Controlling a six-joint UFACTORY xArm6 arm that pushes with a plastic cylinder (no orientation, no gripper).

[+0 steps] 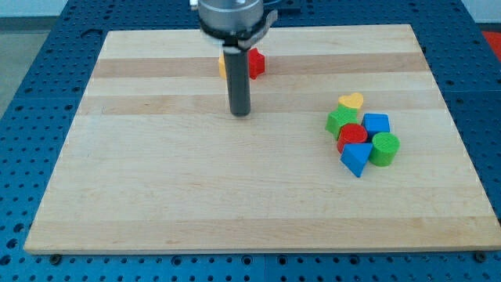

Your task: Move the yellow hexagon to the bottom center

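Observation:
The yellow hexagon (223, 66) lies near the view's top centre of the wooden board (156, 196), mostly hidden behind my rod; only a yellow sliver shows at the rod's left. A red block (256, 63) sits touching it on the right. My tip (239, 113) rests on the board just below these two blocks, toward the view's bottom.
A cluster sits at the view's right: a yellow heart (351, 100), a green block (340, 121), a red cylinder (352, 134), a blue block (376, 124), a green cylinder (384, 149) and a blue triangle (356, 157).

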